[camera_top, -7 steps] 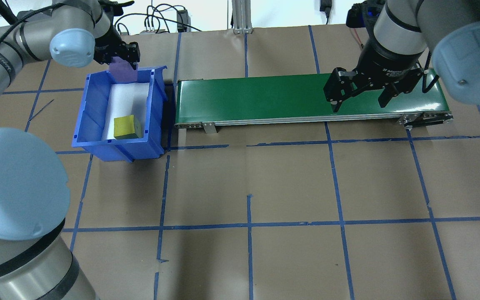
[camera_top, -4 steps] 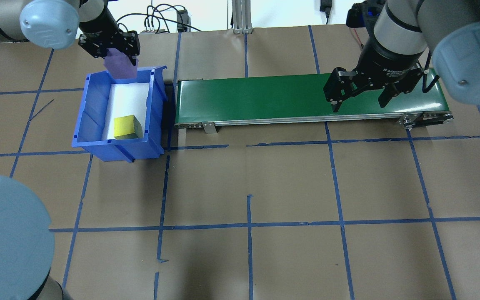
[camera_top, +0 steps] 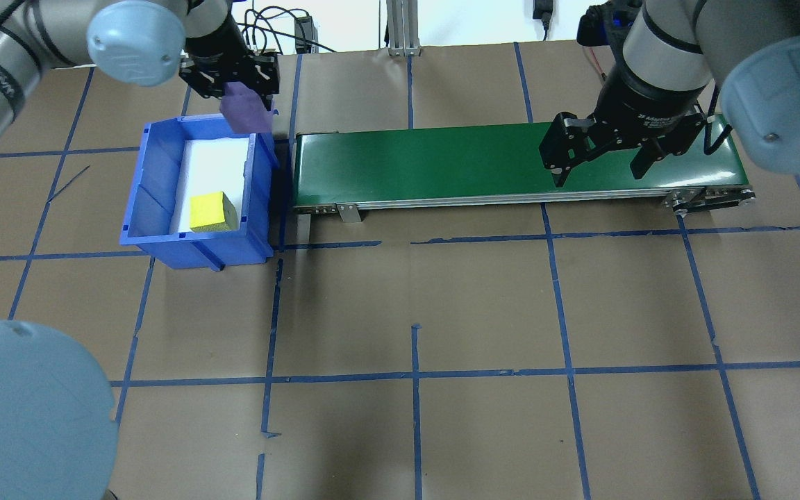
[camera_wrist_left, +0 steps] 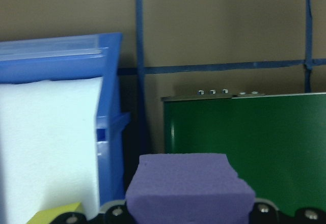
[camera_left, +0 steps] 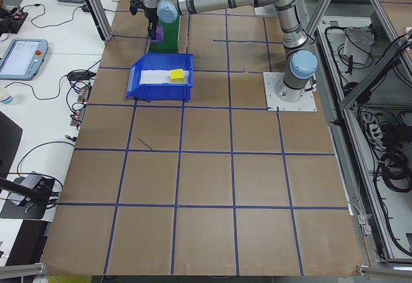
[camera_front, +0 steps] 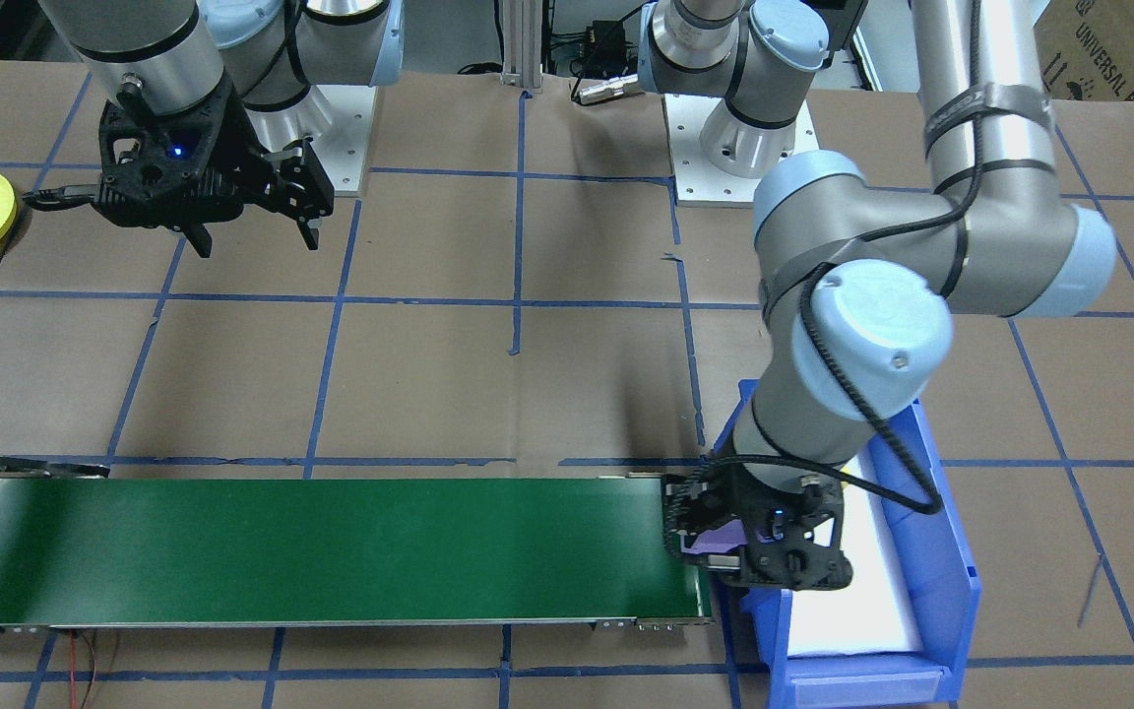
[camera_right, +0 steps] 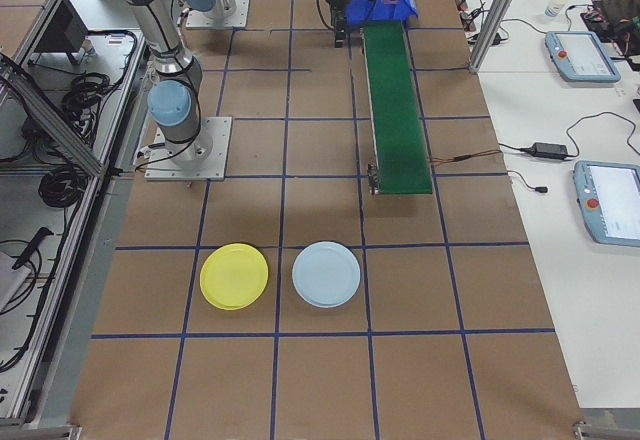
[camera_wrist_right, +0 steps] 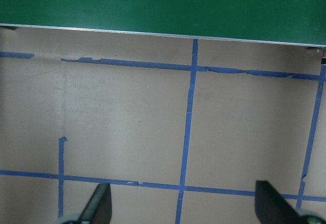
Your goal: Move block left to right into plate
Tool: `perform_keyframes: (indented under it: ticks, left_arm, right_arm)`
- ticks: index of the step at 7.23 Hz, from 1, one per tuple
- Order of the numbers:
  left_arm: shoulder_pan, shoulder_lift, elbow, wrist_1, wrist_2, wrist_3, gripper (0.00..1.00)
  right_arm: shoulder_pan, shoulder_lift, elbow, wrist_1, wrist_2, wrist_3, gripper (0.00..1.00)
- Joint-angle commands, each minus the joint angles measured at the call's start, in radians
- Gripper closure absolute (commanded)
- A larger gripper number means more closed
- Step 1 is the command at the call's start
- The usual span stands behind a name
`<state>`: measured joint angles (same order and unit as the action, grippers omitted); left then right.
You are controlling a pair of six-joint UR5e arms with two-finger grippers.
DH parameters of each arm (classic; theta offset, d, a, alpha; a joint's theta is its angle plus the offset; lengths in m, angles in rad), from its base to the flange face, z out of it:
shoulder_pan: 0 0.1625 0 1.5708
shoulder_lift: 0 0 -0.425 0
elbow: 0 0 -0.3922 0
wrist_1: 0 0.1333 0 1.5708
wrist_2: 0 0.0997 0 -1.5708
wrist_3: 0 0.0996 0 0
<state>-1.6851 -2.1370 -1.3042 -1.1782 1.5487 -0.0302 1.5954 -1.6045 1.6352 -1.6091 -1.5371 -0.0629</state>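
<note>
over the bin's (camera_top: 164, 229) corner, left hand (camera_top: 237, 80) grips purple block (camera_top: 244, 114) squarely; right hand (camera_top: 601, 163) spread.

Purple block (camera_top: 245, 114), yellow block (camera_top: 212, 212) in blue bin (camera_top: 157, 180), green belt (camera_top: 442, 163), yellow plate (camera_right: 234, 276), pale-blue plate (camera_right: 326, 274).

overhead: behind robot, looking down | front: facing robot | sides: far, from table ends | wrists: close | shared: long green conveyor belt (camera_top: 511, 163)
</note>
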Motion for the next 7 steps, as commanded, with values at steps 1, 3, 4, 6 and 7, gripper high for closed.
perform_keyframes:
  ticks: [1,3,4,6,7]
  left_arm:
    - [-0.018,-0.057,-0.012,0.048,-0.001,0.001,0.66]
    - [-0.027,-0.046,-0.072,0.049,-0.002,-0.039,0.49]
    - [-0.034,-0.038,-0.075,0.048,-0.002,-0.046,0.46]
    - [-0.036,-0.012,-0.078,0.045,-0.003,-0.036,0.00]
    - [-0.036,-0.003,-0.070,0.046,-0.002,-0.039,0.00]
  right_arm:
    - [0.000,0.002,0.000,0.000,0.000,0.000,0.00]
    - [0.000,0.000,0.000,0.001,-0.001,0.000,0.00]
    - [0.000,0.000,0.000,0.001,-0.001,0.000,0.00]
    - [0.000,0.000,0.000,0.001,-0.001,0.000,0.00]
    - [0.000,0.000,0.000,0.001,0.000,0.000,0.00]
